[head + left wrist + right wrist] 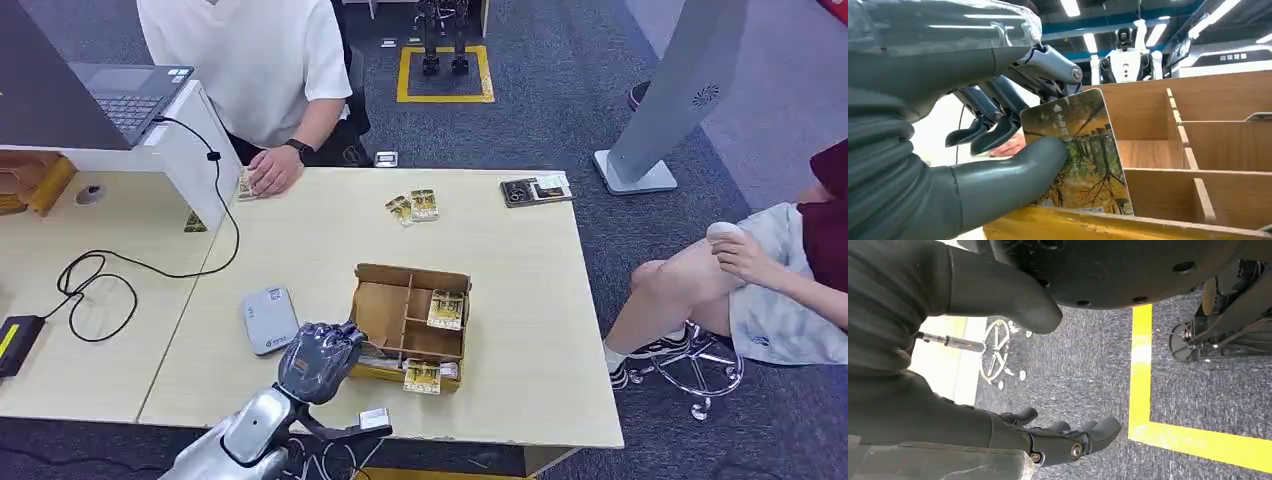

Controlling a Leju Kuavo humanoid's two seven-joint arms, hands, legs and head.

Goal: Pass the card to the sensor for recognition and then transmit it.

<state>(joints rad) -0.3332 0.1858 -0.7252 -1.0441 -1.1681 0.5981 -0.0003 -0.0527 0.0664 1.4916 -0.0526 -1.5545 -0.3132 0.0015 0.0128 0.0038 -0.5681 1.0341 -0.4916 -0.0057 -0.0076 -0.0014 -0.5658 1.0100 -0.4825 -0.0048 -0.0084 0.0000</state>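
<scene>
From the head view, my left hand [320, 360] sits at the near left corner of the open brown cardboard divider box [410, 325] on the pale wooden counter [300, 240]. The flat grey rounded sensor pad [269, 318] lies just left of the box, so I judge the step is to lift the card clear of the box wall and carry it left, keeping it flat to the pad.

From the left wrist view, my thumb [1013, 175] presses the glossy forest-print card [1083, 155] against my darker fingers [993, 127]; the card stands upright inside the box's near compartment. I should keep a firm pinch so it does not slip.

From the right wrist view, my right hand [1048, 390] hangs over the grey carpet floor [1088, 370], fingers apart, holding nothing.
</scene>
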